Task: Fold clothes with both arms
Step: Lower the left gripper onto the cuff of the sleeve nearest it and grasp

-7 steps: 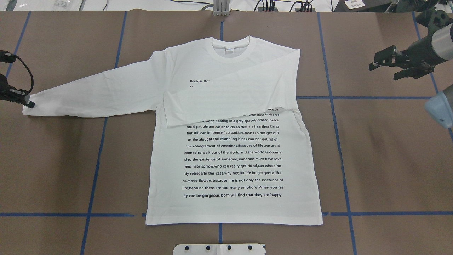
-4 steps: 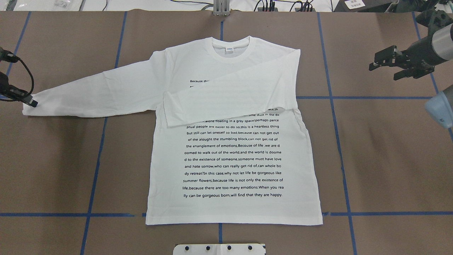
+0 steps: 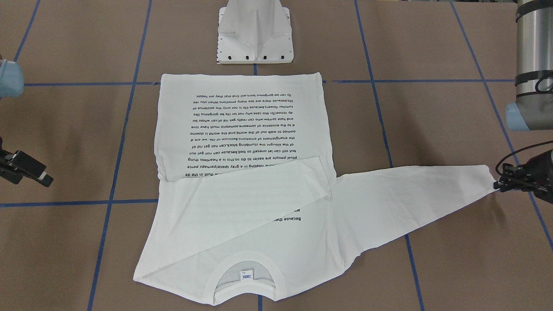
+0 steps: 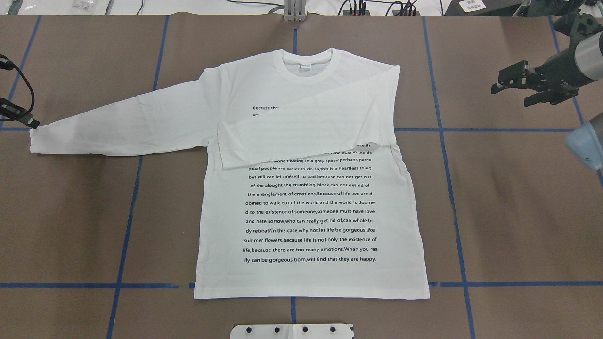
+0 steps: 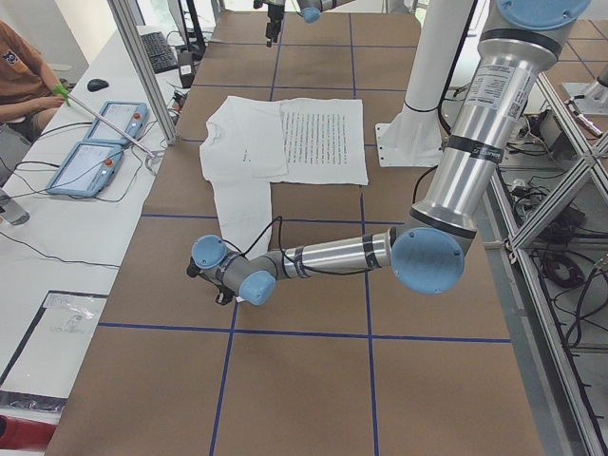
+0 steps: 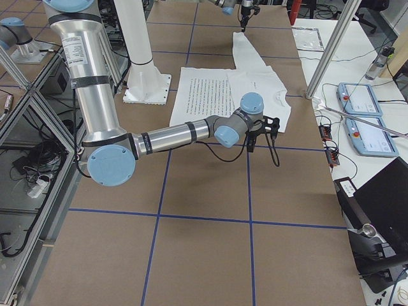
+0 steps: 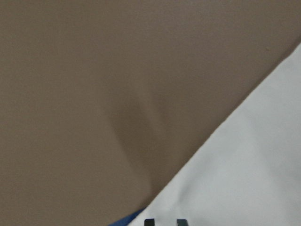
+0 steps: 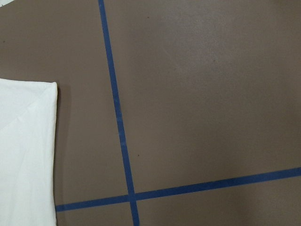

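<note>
The white long-sleeved T-shirt (image 4: 311, 202) lies flat on the brown table, collar at the far side and text facing up. The sleeve on my right side is folded across the chest (image 4: 306, 132). The other sleeve (image 4: 122, 127) lies stretched out to my left. My left gripper (image 4: 34, 124) is at that sleeve's cuff (image 3: 488, 179), with its fingers close together on the cuff's far corner; it also shows in the front view (image 3: 499, 185). The left wrist view shows the white cloth (image 7: 244, 169) beside the two fingertips. My right gripper (image 4: 511, 94) is open and empty above bare table, right of the shirt.
The white pedestal base (image 3: 255, 39) stands just in front of the shirt's hem. Blue tape lines (image 4: 447, 141) cross the brown table. Cables and an aluminium post (image 4: 294, 12) line the far edge. Operator consoles (image 5: 95, 152) sit on a side table.
My left gripper has shifted towards the far left, from the middle of the cuff to its far corner. The shirt lies as before. The right gripper has barely moved.
</note>
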Robot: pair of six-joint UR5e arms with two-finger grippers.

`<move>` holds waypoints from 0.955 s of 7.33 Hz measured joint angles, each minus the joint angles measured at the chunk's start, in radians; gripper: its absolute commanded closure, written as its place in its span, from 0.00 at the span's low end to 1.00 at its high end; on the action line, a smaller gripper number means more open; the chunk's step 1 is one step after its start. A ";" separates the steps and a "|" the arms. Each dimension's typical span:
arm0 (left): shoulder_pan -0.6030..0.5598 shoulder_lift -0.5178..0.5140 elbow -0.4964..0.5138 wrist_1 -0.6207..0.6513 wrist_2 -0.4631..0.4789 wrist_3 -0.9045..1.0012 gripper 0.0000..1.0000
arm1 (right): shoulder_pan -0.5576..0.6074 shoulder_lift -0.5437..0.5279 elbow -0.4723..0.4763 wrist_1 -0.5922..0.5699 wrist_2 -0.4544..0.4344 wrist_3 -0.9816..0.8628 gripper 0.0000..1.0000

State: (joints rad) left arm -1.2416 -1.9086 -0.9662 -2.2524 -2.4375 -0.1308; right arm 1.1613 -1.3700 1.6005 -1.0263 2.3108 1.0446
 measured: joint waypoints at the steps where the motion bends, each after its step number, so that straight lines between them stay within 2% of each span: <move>1: -0.004 -0.015 0.021 0.000 0.000 0.003 0.52 | 0.000 0.000 -0.001 0.000 0.000 0.000 0.01; 7: 0.001 -0.021 0.036 0.005 -0.009 0.006 0.51 | 0.000 0.001 -0.001 0.000 -0.001 0.002 0.01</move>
State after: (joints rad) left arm -1.2405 -1.9296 -0.9303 -2.2476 -2.4464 -0.1249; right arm 1.1612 -1.3692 1.5994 -1.0262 2.3102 1.0462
